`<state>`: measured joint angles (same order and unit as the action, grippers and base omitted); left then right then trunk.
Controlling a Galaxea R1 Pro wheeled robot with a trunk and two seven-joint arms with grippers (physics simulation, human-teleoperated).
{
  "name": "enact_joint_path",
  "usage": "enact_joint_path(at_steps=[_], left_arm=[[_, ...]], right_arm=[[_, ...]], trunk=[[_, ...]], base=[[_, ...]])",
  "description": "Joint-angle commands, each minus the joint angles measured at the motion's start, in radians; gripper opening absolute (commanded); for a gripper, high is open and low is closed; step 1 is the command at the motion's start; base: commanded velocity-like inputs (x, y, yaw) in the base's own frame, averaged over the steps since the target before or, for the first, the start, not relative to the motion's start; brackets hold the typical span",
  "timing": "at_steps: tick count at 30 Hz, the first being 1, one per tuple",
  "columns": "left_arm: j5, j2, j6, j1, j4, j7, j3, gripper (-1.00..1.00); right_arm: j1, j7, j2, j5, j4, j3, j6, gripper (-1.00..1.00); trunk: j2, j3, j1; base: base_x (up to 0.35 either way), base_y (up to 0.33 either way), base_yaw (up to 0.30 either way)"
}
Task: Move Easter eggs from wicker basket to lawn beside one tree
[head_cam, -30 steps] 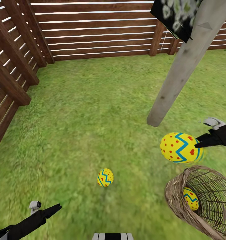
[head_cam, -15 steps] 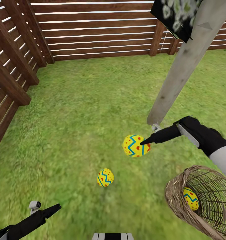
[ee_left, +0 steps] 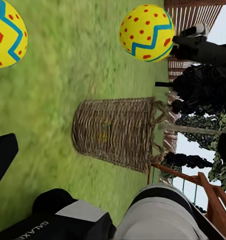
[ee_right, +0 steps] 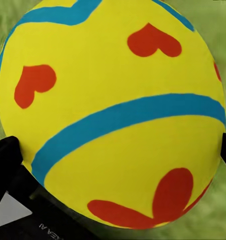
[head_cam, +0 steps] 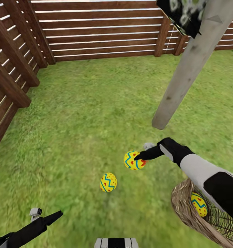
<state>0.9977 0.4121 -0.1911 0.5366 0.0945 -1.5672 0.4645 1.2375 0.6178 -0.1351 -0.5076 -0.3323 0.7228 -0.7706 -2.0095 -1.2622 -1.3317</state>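
My right gripper [head_cam: 139, 157] is shut on one Easter egg [head_cam: 133, 160], yellow with blue zigzags and red spots, held low over the lawn [head_cam: 88, 113] just in front of the foot of the tree [head_cam: 185, 72]. I cannot tell whether it touches the grass. That egg [ee_right: 113, 110] sits close up between the black fingers [ee_right: 7, 165] in the right wrist view. A second egg [head_cam: 108, 182] lies on the grass nearer me. A third egg [head_cam: 199, 204] rests inside the wicker basket [head_cam: 183, 210] at lower right. My left gripper [head_cam: 57, 215] hangs open at lower left, holding nothing.
A brown slatted fence [head_cam: 102, 31] closes the lawn at the back and along the left side. The left wrist view has the basket [ee_left: 118, 132] on the grass with both outside eggs [ee_left: 145, 32] nearer, at the picture's top edge. Open grass stretches left of the trunk.
My right arm has carried its egg from above the basket forward, leftward and down to the grass near the trunk's foot. The left arm and the other two eggs stayed put.
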Motion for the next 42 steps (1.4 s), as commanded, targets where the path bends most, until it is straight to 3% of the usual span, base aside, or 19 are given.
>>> enact_joint_path(at_steps=[1,6,12,17,42], left_arm=[[0.007,0.001,-0.01,0.0,0.001,-0.004,0.008,1.0],[0.007,0.001,-0.01,0.0,0.001,-0.004,0.008,1.0],[0.006,0.001,-0.01,0.0,0.001,-0.004,0.008,1.0],[0.004,0.0,-0.01,0.0,0.001,-0.004,0.008,1.0],[0.004,-0.002,-0.01,0.0,0.001,-0.004,0.008,1.0]], right_arm=[[0.001,-0.005,0.013,0.001,0.005,0.004,0.003,-1.0],[0.0,-0.013,0.083,0.004,0.083,0.004,0.012,-1.0],[0.0,-0.103,0.112,0.004,0.111,0.004,0.023,-1.0],[0.0,-0.119,0.119,0.003,0.149,0.004,0.067,-1.0],[0.0,-0.13,0.136,0.003,0.171,0.005,0.071,-1.0]], trunk=[[-0.008,-0.004,-0.004],[-0.043,-0.019,-0.023],[-0.085,-0.038,-0.046],[-0.12,-0.054,-0.065],[-0.295,-0.132,-0.161]], base=[[0.0,0.0,0.0],[0.0,0.0,0.0],[0.0,0.0,0.0],[0.0,0.0,0.0],[0.0,0.0,0.0]])
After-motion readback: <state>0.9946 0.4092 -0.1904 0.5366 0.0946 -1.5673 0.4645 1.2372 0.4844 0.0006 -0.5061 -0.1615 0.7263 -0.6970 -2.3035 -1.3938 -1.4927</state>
